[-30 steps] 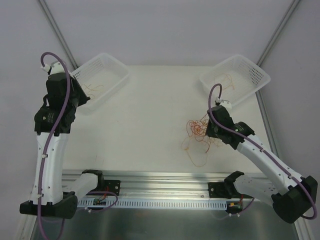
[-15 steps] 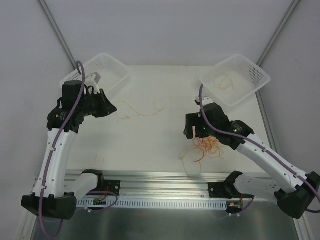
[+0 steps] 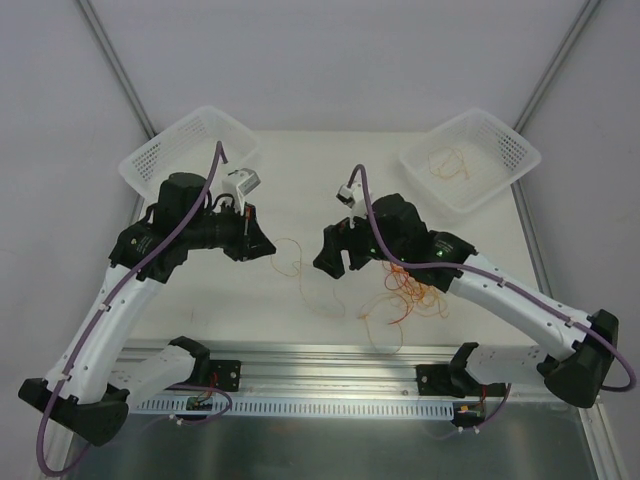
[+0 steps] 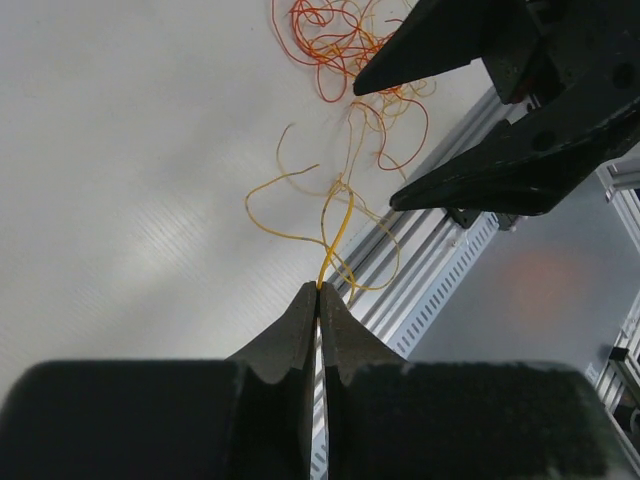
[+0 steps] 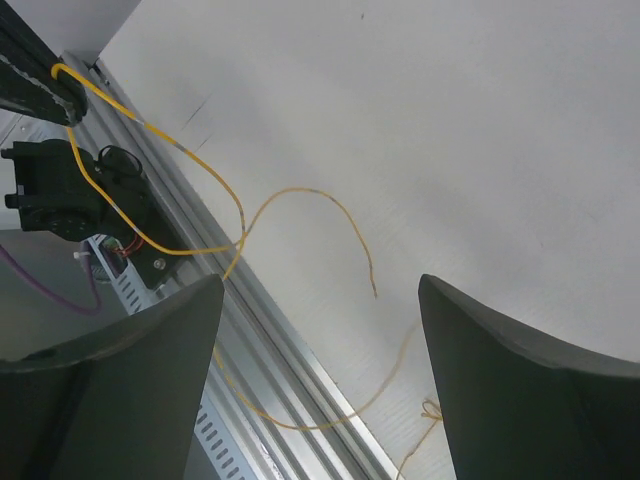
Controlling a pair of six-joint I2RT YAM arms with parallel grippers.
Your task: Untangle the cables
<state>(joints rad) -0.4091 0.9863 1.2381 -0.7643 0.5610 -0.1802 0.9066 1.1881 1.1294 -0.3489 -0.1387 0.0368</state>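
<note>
My left gripper (image 3: 268,247) is shut on one thin yellow cable (image 3: 299,265) and holds it high above the table's middle. In the left wrist view the jaws (image 4: 319,290) pinch the cable partway along, and the yellow cable (image 4: 335,215) loops away below them. My right gripper (image 3: 328,261) stands open beside it, a short way to the right, nothing between its fingers (image 5: 320,288). The yellow cable (image 5: 300,195) curls on the table under those open fingers. A tangle of red and orange cables (image 3: 405,290) lies beneath the right forearm, also the tangle (image 4: 340,30) in the left wrist view.
A white basket (image 3: 165,150) stands at the back left. Another white basket (image 3: 505,150) at the back right holds a few orange cables (image 3: 445,162). The aluminium rail (image 3: 320,360) runs along the table's near edge.
The left arm swung from the left basket to the table's middle, trailing a yellow cable. The right gripper opened and moved left, off the tangle, towards the left gripper.
</note>
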